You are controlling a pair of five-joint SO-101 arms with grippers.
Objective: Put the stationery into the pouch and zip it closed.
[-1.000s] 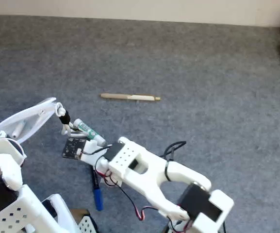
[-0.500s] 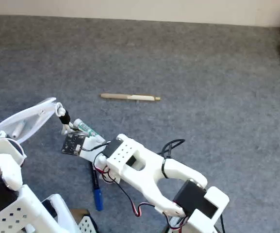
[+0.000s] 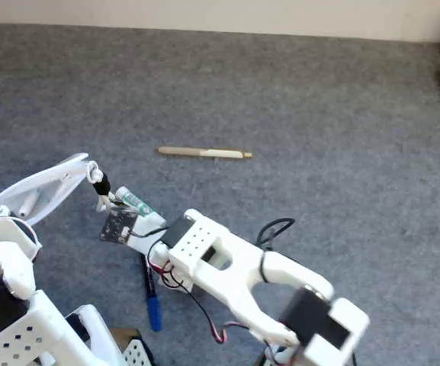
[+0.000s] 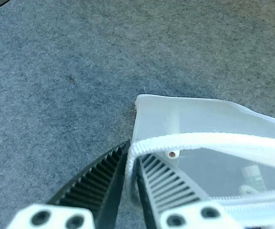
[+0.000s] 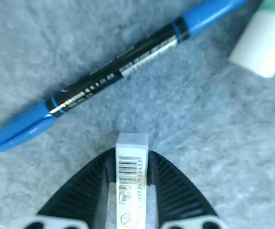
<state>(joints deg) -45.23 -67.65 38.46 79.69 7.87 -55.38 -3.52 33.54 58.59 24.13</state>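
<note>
My left gripper (image 4: 130,153) is shut on the rim of the white mesh pouch (image 4: 208,143), which it holds up at the table's left (image 3: 44,189) with the mouth open. A small white item (image 4: 254,176) lies inside. A black zipper pull (image 3: 101,185) hangs at the pouch's end. My right gripper (image 5: 131,160) is shut on a small white barcoded eraser (image 5: 130,174), low over the carpet. A blue marker (image 5: 113,67) (image 3: 151,293) lies beside it. A green-and-white stick (image 3: 139,204) (image 5: 266,38) rests close by.
A beige pen (image 3: 204,153) lies alone on the grey carpet (image 3: 319,114) toward the middle. The right arm's white body (image 3: 227,267) stretches across the near centre. The left arm's base (image 3: 14,320) stands at the near left corner. A pale wall runs along the far edge.
The right arm's wrist has crept slightly away from the front edge, toward the green-and-white stick. The left arm, pouch and pens have stayed put.
</note>
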